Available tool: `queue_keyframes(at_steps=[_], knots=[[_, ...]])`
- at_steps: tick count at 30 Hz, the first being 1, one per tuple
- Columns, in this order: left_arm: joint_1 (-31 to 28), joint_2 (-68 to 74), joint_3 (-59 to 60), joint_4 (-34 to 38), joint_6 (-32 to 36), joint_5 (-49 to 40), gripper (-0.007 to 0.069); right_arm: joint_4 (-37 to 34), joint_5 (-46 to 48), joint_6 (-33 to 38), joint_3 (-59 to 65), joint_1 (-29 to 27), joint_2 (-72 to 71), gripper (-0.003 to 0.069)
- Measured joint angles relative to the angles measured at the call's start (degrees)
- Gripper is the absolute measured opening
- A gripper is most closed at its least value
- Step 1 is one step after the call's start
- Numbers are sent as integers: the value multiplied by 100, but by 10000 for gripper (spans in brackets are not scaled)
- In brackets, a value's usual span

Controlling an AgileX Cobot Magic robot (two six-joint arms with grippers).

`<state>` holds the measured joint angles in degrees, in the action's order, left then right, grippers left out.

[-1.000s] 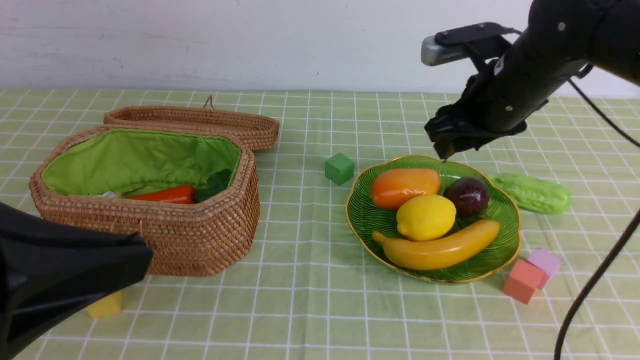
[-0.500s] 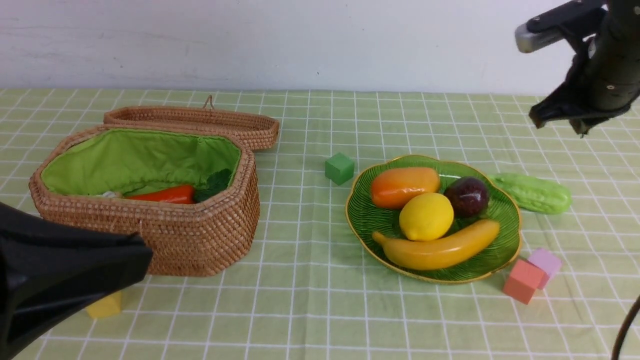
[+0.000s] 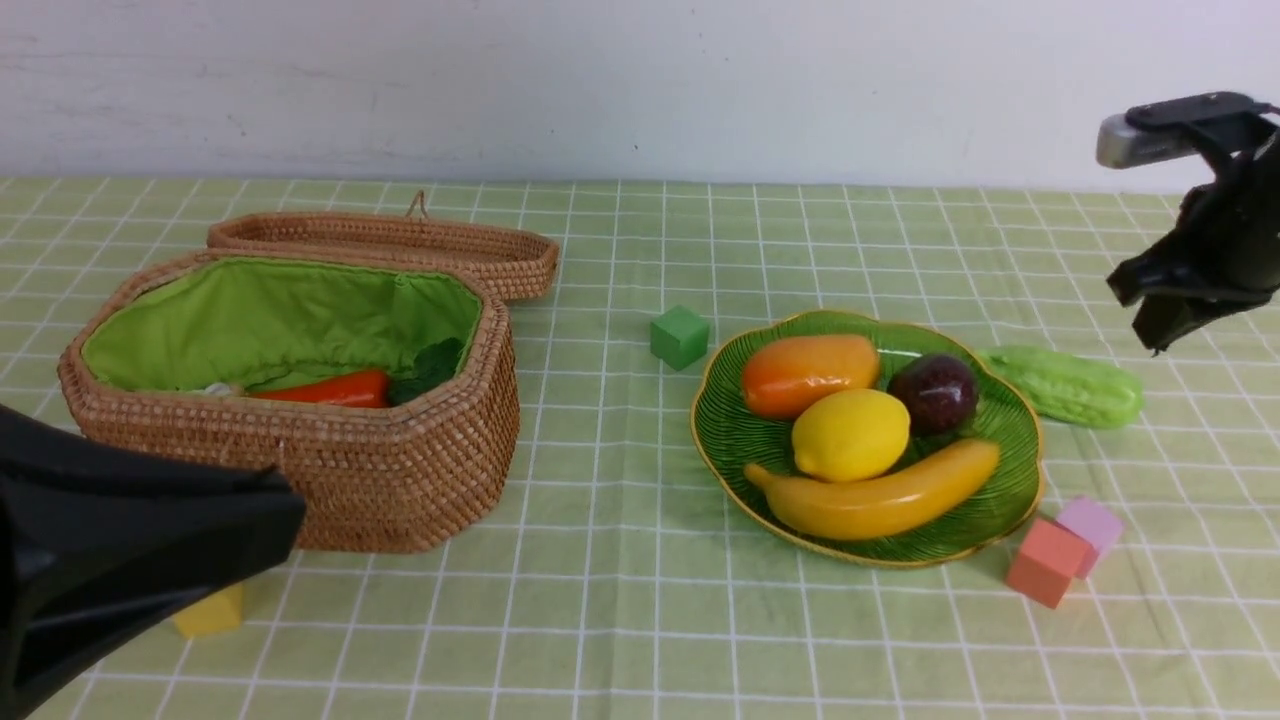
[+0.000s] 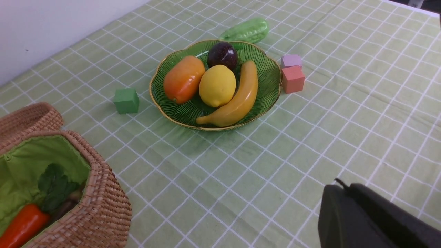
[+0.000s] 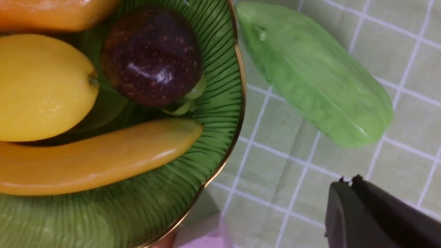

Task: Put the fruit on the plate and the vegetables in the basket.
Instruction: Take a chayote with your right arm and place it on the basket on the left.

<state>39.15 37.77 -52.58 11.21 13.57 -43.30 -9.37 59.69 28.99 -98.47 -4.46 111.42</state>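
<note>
Waiting gourd (image 3: 1065, 385): it lies flat near the right edge of the surface, just beside the plate (image 3: 725, 440). It is the one veggie I can see outside the basket (image 3: 400, 480).
Right gripper (image 3: 1160, 335): it hangs in the air near the gourd, by the right edge. Its jaws look pressed together and it holds nothing.
Left gripper (image 3: 280, 520): it hangs high at the near left corner, in front of the basket, closed tight and empty.
Fruit: the banana (image 3: 880, 495), lemon (image 3: 850, 435), mango (image 3: 810, 372) and purple ball (image 3: 935, 392) all sit on the plate. I think that part is done.
Basket: it stands near the left edge. The carrot (image 3: 325, 388) is inside. A dark bit by its leaves may be the aubergine, but I cannot tell.
Closed jaws: if they do not spread before going down, they could poke the gourd and push it away.
Gourd skin: it looks smooth, bumpy and rounded, so it could roll or pop out of a weak pinch.
Plate rim: the gourd is so close to it that a jaw could bump the rim and shake the fruit loose.
Long trip: the basket is far across the surface. A slipping gourd could fall on the fruit or on the green cube (image 3: 679, 336).
Basket wall: it is tall, so a low carry could hit it.
</note>
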Motion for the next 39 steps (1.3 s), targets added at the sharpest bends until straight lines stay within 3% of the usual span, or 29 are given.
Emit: queue_keyframes(at_steps=[1,3,10,11,13,16,22,30,39], knots=[[0,0,0,0,0,0,9,0,0,0,0,0,0,43],[0,0,0,21,0,0,9,99,-201,469,-6,-10,262,117],[0,0,0,119,0,0,9,225,-645,1920,-6,-14,699,426],[0,0,0,156,0,0,9,225,-775,2142,-6,-14,715,512],[0,0,0,245,0,0,9,225,-1000,2435,-6,-14,721,612],[0,0,0,359,0,0,9,225,-1208,2751,-16,-14,742,672],[0,0,0,430,0,0,9,194,-1278,2996,-207,-14,1060,662],[0,0,0,479,0,25,11,112,-1094,3004,-682,-14,1513,587],[0,0,0,592,0,399,14,48,-948,3295,-682,-14,1616,580]])
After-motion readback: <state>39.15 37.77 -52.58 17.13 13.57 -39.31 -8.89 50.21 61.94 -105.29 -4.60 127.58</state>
